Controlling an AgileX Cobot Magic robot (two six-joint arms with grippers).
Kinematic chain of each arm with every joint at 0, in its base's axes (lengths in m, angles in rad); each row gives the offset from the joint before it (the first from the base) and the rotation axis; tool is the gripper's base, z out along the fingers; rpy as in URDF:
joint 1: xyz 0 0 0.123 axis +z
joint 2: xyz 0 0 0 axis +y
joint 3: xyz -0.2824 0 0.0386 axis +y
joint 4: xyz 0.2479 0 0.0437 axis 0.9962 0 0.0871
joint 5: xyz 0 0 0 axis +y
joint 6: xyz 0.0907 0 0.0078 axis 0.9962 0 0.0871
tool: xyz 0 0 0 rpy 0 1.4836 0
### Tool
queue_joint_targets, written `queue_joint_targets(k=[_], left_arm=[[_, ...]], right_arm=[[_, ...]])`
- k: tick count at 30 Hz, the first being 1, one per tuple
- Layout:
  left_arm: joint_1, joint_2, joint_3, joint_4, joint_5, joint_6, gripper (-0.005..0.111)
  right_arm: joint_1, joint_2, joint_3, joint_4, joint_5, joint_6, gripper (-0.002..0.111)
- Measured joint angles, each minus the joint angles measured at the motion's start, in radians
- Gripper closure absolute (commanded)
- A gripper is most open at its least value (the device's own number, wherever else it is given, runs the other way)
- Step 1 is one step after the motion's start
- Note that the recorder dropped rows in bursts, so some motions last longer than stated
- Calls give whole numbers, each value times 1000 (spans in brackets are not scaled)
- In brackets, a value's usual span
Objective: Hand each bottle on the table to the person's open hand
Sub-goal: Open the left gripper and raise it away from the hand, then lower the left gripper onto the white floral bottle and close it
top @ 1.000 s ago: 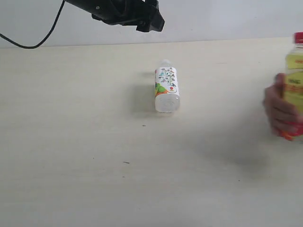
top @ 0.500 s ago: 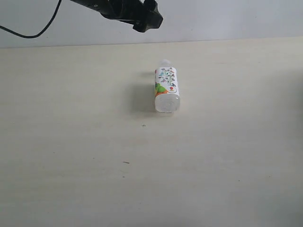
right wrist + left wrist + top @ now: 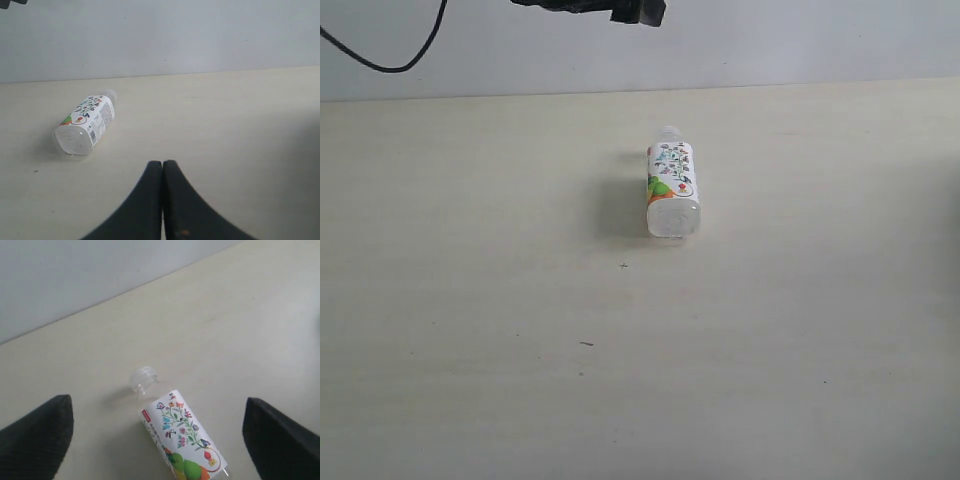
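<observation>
Bottle [image 3: 673, 190]: cartoon label, lying on its side, middle of the counter [image 3: 520, 350], cap toward the wall [image 3: 800, 40].
Left end effector [image 3: 159, 437]: fingers wide apart, empty, up above the bottle.
Right end effector [image 3: 162, 167]: fingers pressed together, empty.

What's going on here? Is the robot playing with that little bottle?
The robot's job is to hand bottles to a person. Right now one clear bottle with a flowery label lies on its side on the table, and nothing is touching it. The left pincer hangs high up, wide open, with the bottle below it. The right pincer is shut and is held well above the table, off to one side of the bottle.
</observation>
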Motion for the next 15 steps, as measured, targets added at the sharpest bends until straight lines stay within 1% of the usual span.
queue_joint_targets(k=[3, 5, 9, 12, 15], left_arm=[[0, 52, -118, 76, 130, -108, 22], [0, 93, -194, 109, 224, -147, 22], [0, 175, -294, 129, 372, -208, 22], [-14, 226, -320, 136, 423, -241, 22], [-45, 267, -322, 138, 429, -269, 22]], right_arm=[[0, 0, 0, 0, 0, 0, 108], [0, 0, 0, 0, 0, 0, 108], [0, 0, 0, 0, 0, 0, 108], [0, 0, 0, 0, 0, 0, 108], [0, 0, 0, 0, 0, 0, 108]])
